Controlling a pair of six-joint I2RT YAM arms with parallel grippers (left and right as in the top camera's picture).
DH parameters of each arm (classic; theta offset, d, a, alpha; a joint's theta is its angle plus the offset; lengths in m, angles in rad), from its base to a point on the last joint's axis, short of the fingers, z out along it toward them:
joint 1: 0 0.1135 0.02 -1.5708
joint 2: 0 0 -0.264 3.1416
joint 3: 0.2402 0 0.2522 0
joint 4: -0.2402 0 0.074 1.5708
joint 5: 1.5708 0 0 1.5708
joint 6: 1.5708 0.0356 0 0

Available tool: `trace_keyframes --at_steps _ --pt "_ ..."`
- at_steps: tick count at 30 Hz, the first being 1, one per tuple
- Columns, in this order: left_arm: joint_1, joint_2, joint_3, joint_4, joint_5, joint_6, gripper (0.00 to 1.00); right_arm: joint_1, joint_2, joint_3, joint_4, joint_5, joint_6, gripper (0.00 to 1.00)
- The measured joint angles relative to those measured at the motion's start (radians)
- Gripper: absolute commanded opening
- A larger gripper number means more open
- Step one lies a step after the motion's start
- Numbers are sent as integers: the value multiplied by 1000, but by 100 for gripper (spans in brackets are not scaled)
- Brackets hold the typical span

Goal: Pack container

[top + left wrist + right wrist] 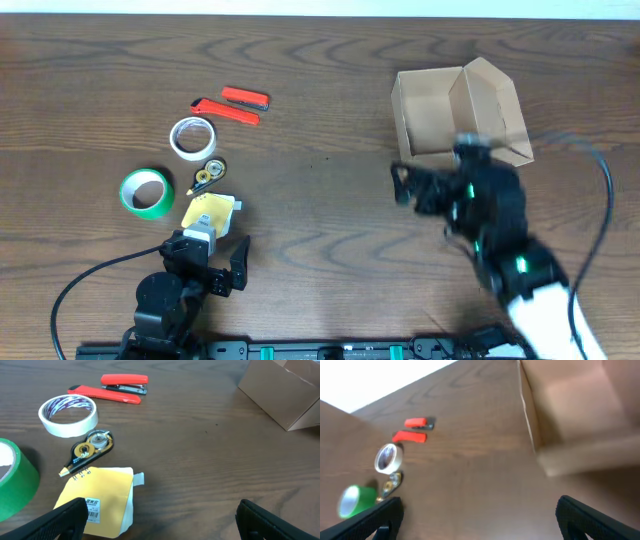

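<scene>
A dark wooden table (320, 60) is carrying an open cardboard container (425, 110) at 2 o'clock. A red stapler (245, 97), red cutter (225, 111), white tape roll (192, 138), green tape roll (146, 193), correction-tape dispenser (207, 176) and yellow notepad (208, 212) are lying clustered around 9 o'clock.

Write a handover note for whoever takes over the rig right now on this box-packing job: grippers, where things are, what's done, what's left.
Left gripper: open, empty, low over the yellow notepad.
Right gripper: open, empty, beside the container.
Container: right side of the table, flap up, nothing visible inside.
Left side, all lying on the wood: red stapler, red cutter, white tape roll, green tape roll, correction tape, notepad.
Done: nothing packed.
Left: carry the items into the container, then probably close the flap.
</scene>
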Motion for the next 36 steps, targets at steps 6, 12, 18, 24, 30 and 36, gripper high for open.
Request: trace_keyframes --at_steps 6,12,18,24,30,36 --pt "0 0 0 0 0 0 95 -5 418 290 -90 75 -141 99" --pt "0 0 0 0 0 0 95 -18 727 427 -110 130 -208 86" --pt "0 0 0 0 0 0 95 -29 888 507 -109 144 -238 1" --pt "0 0 0 0 0 0 95 -6 889 580 -80 104 -416 1" --pt "0 0 0 0 0 0 95 140 889 626 -169 -36 -806 1" --pt "0 0 0 0 0 0 95 228 889 626 -306 -103 -1065 1"
